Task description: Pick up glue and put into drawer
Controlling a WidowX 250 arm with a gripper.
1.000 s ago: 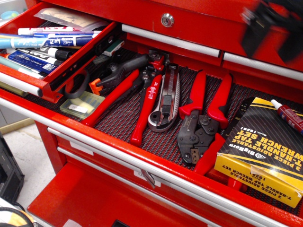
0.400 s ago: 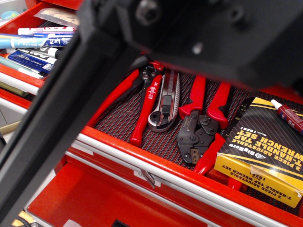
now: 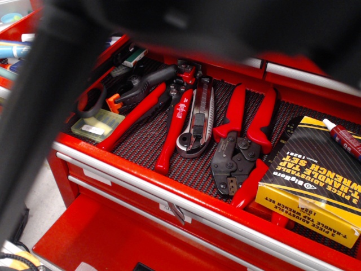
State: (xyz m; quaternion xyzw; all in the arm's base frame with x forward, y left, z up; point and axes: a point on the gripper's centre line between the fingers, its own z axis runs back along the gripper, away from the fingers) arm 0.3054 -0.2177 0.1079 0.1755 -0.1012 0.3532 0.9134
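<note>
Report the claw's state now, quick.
Claw: cannot be told; only a dark blur crosses the top and left. The glue lies unheld on the yellow box.

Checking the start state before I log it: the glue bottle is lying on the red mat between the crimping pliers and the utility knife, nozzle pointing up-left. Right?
Not quite. The glue bottle lies on the yellow-and-black wrench set box at the drawer's right edge, not on the mat between the crimping pliers and utility knife. The observation image shows it; the nozzle does point up-left.

glue (image 3: 343,138) on box (image 3: 313,180), right of pliers (image 3: 240,148) in drawer (image 3: 186,186)
</note>
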